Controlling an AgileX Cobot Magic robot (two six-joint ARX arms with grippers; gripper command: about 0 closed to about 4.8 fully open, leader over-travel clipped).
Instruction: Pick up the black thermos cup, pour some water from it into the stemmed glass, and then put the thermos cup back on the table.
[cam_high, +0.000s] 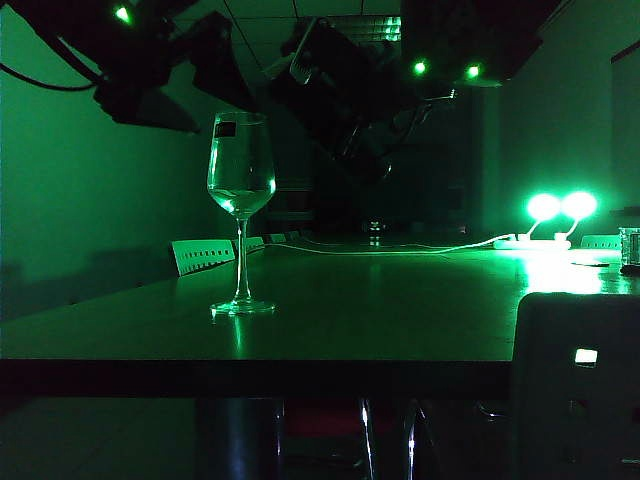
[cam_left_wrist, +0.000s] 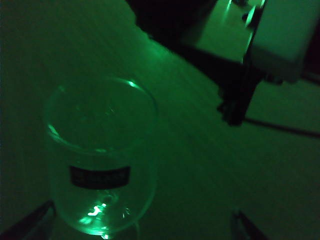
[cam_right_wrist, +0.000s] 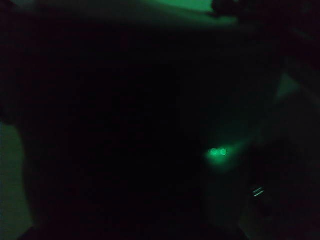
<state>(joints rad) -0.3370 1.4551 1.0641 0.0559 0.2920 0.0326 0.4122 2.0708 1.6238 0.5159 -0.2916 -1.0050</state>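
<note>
The stemmed glass (cam_high: 240, 170) stands upright on the table (cam_high: 400, 310), left of the middle, with a little water in its bowl. In the left wrist view the glass (cam_left_wrist: 100, 160) and its dark label show from above. My left gripper (cam_left_wrist: 140, 231) hangs open over it, the bowl close to one of the dark fingertips (cam_left_wrist: 30, 225). In the exterior view that gripper (cam_high: 160, 100) is up left of the rim. A big dark tilted mass up right of the glass reads as the black thermos cup (cam_high: 335, 90) in my right gripper (cam_high: 375, 145). It fills the right wrist view (cam_right_wrist: 125, 125), hiding the jaws.
A small clear tumbler (cam_high: 630, 250) stands at the table's far right edge. Two bright lamps (cam_high: 560, 207) and a white cable (cam_high: 400, 247) lie at the back. A chair back (cam_high: 575, 380) rises at the front right, pale chairs (cam_high: 205, 255) at the back left.
</note>
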